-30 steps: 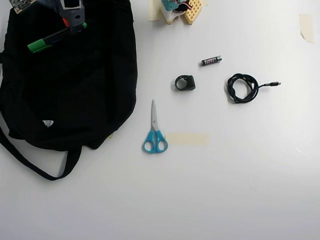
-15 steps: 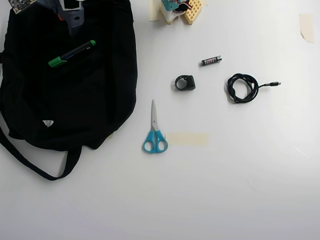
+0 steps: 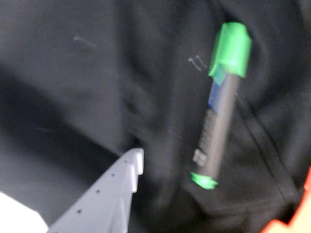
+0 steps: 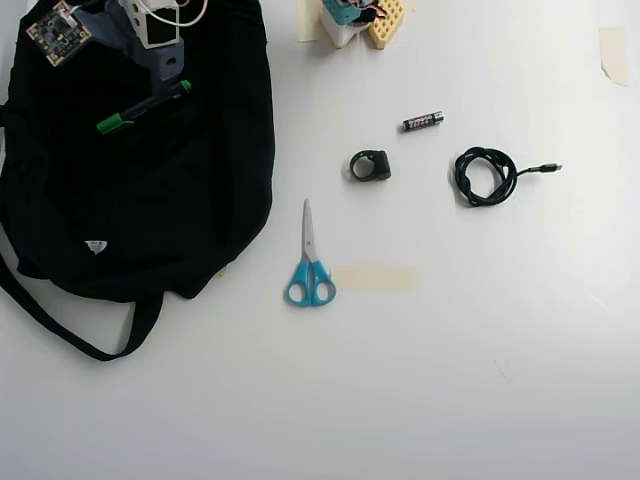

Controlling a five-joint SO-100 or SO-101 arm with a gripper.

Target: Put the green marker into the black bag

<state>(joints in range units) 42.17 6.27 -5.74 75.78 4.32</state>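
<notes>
The green marker (image 4: 143, 108) lies loose and slanted on the upper part of the black bag (image 4: 140, 200), which fills the left of the overhead view. Its green cap points down-left and its small green tip up-right. The wrist view shows the green marker (image 3: 218, 116) resting on the black bag (image 3: 73, 97) fabric, touched by neither finger. My gripper (image 4: 160, 72) hovers just above the marker's upper end. In the wrist view the gripper (image 3: 221, 170) is open, with a grey finger (image 3: 114, 189) at lower left and an orange one at the lower right edge.
On the white table right of the bag lie blue-handled scissors (image 4: 308, 262), a small black battery (image 4: 423, 121), a black ring-shaped piece (image 4: 369, 165) and a coiled black cable (image 4: 485, 176). A tape strip (image 4: 373, 278) sits by the scissors. Part of another gripper shows at top centre.
A second ago the gripper held the marker over the bag. It let go, the marker dropped onto the fabric a little to the right, and the gripper now stands open just above it.
</notes>
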